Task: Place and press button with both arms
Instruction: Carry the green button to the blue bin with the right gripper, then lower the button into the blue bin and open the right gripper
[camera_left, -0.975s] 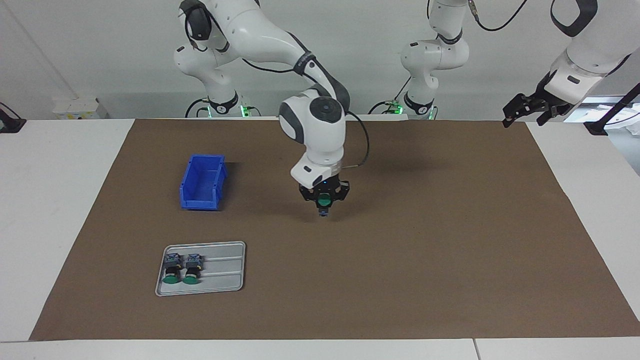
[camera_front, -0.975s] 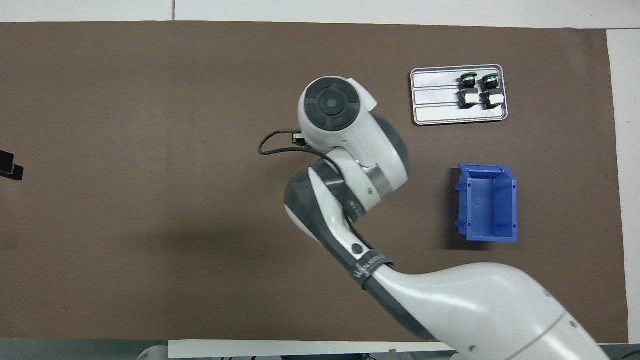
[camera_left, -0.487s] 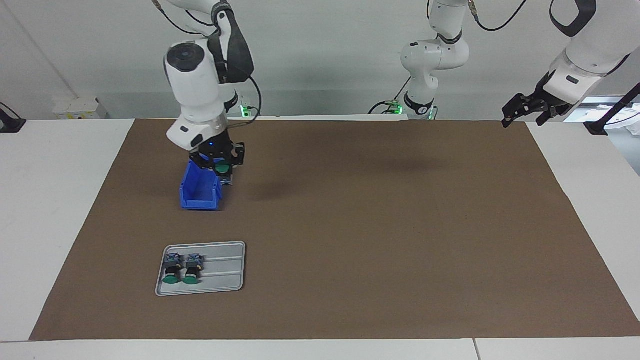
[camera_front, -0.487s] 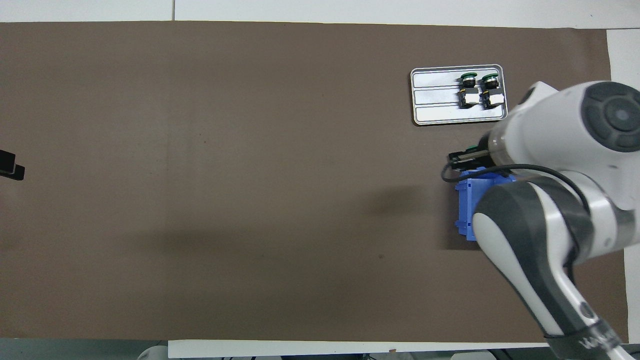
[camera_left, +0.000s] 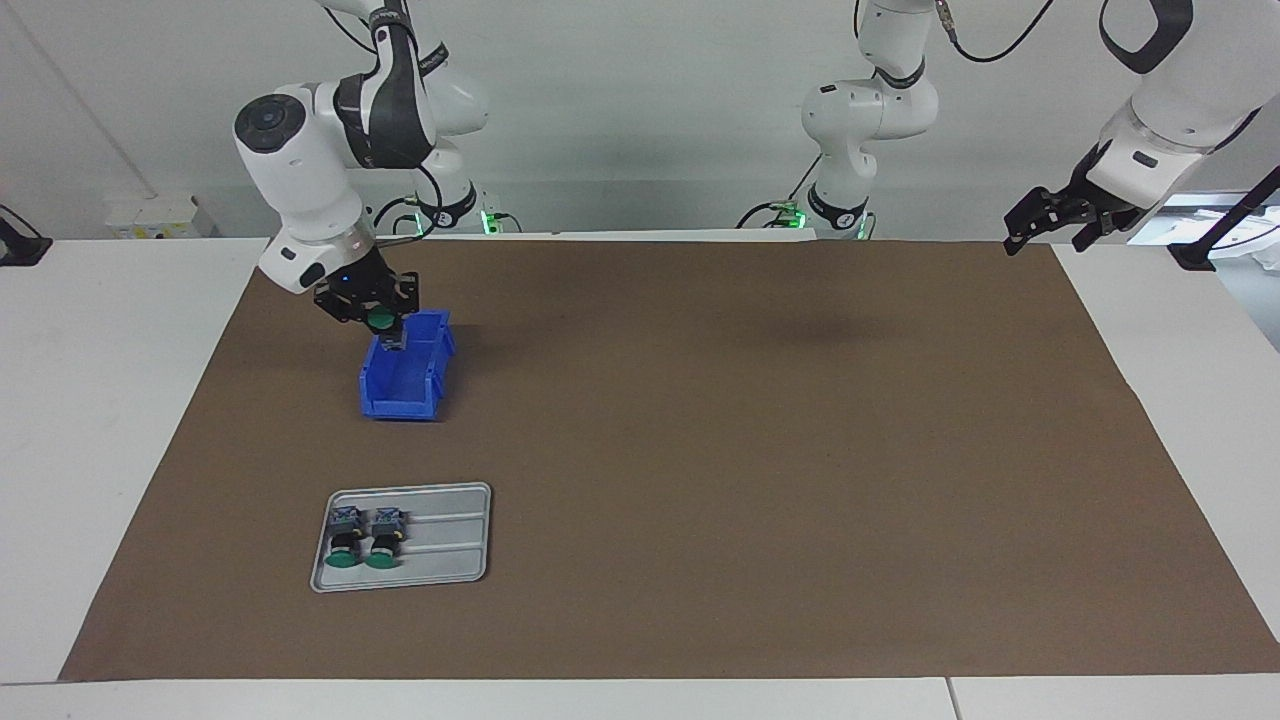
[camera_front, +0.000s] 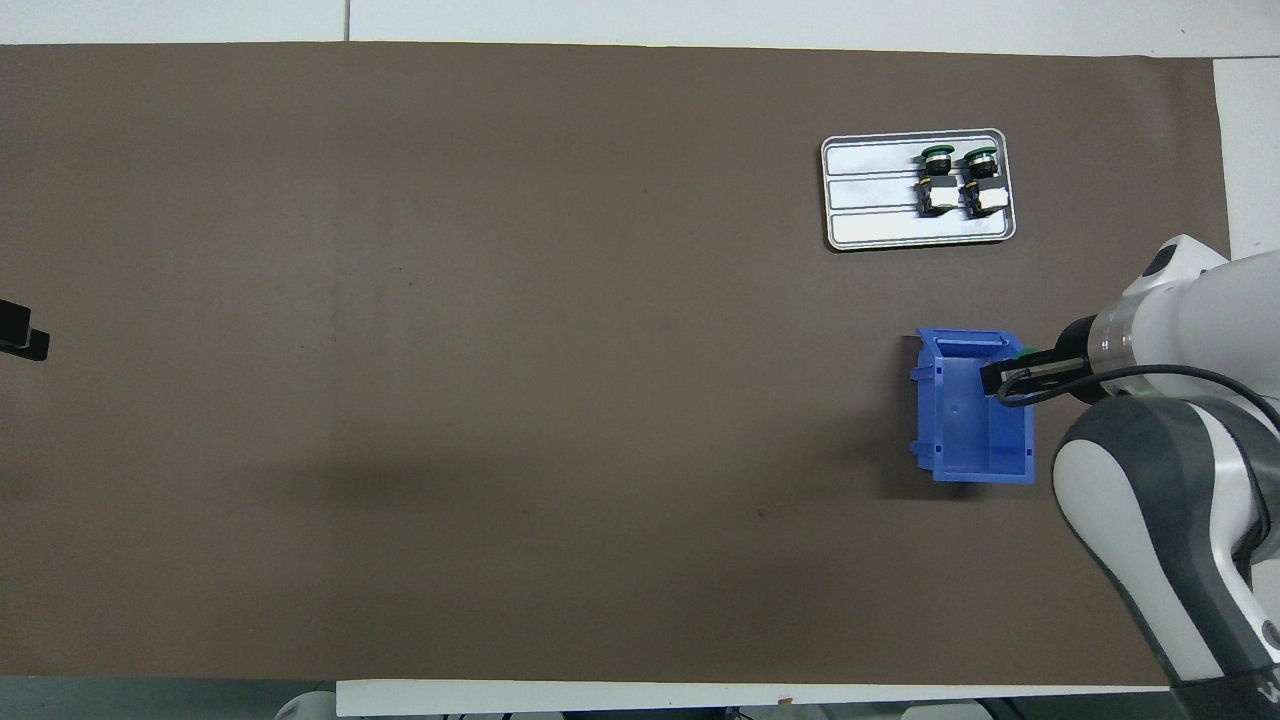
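Observation:
A button (camera_left: 381, 320) with a round green cap hangs over the blue bin (camera_left: 400, 407), a little toward the bin's end farther from the robots. My right gripper (camera_left: 379, 318) is shut on it. In the overhead view the right gripper (camera_front: 1008, 379) reaches over the bin (camera_front: 928, 420) from the right arm's end of the table, and only a green sliver of the button (camera_front: 1026, 352) shows. My left gripper (camera_left: 1042, 224) waits open and raised above the table at the left arm's end. Only its tip (camera_front: 20, 335) enters the overhead view.
A grey metal tray (camera_left: 450, 550) lies farther from the robots than the bin, with two more green-capped buttons (camera_left: 346, 540) (camera_left: 383, 540) lying side by side at one end. A brown mat (camera_left: 760, 450) covers the table.
My right arm has carried the button from above the mat's middle to over the blue bin, ending a little higher and nearer its own end. The left arm has not moved.

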